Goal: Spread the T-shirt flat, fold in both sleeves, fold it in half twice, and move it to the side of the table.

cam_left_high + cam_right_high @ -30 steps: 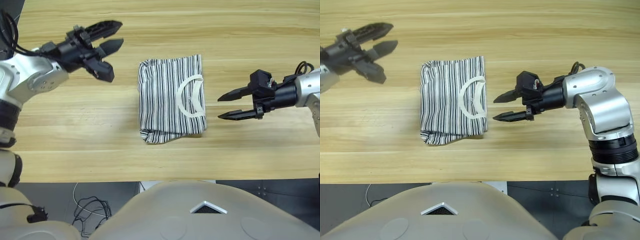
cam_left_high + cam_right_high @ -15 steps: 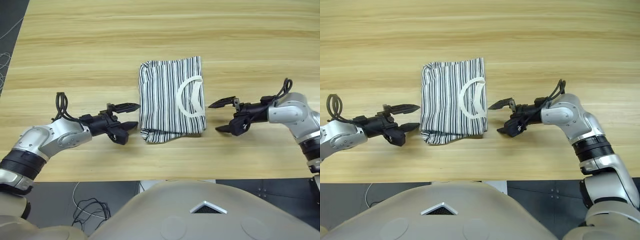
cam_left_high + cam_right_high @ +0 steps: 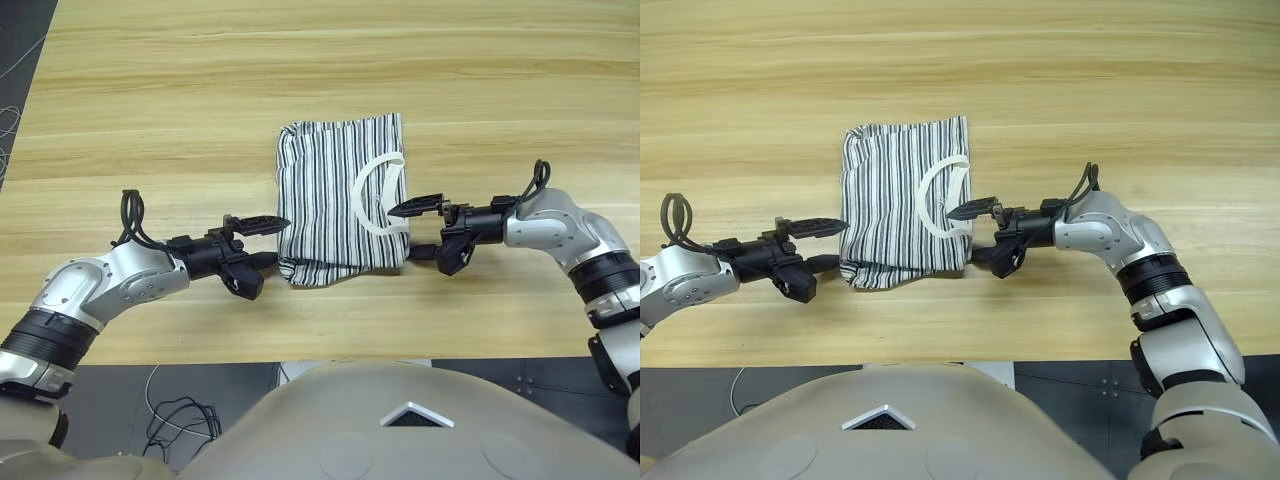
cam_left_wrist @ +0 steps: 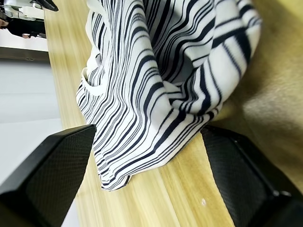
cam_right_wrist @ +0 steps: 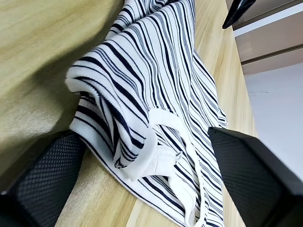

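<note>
the left gripper (image 3: 280, 240) sits low over the desk (image 3: 150, 100) at the folded striped t-shirt's (image 3: 330, 200) near left corner, fingers spread wide around the fabric, clamping nothing. the one t-shirt lies mid-desk, long axis running near edge to far edge, white collar toward the right. the right gripper (image 3: 402, 233), second of two, straddles its near right edge, fingers likewise apart.

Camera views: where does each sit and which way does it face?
Left eye view: on the head, looking down at the table and folded T-shirt; both arms show, left gripper and right gripper flanking it.
Right eye view: the other eye, same scene.
Left wrist view: on the left wrist, low, facing the T-shirt between its own fingers.
Right wrist view: likewise, from the opposite side.
Shared: all four show the T-shirt.
</note>
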Available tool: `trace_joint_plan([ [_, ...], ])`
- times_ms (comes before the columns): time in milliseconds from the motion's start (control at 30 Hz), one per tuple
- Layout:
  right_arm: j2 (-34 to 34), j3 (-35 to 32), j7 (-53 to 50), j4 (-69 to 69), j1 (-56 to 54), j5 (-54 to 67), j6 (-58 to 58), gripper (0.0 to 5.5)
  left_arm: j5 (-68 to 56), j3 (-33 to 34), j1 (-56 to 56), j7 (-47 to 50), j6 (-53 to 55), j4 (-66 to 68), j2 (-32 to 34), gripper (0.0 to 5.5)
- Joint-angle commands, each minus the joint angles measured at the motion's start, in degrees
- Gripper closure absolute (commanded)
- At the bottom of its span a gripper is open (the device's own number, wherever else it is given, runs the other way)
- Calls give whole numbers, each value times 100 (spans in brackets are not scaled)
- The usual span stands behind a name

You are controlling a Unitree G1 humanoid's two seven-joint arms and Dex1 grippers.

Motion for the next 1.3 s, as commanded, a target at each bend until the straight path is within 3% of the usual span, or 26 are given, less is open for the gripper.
trace_joint_plan([
  [33,64,266,30,238,39,-445,64,88,196,-138,300,-545,54,32,-21,139],
  [367,88,514,-45,292,25,-415,55,88,-113,-16,423,-1075,155,-228,-133,139],
  [1133,66,659,273,62,55,157,280,527,-87,67,285,-1349,-99,325,-549,517],
  [1300,144,620,352,-2,68,380,349,540,-355,61,273,-1553,-111,187,-598,525],
])
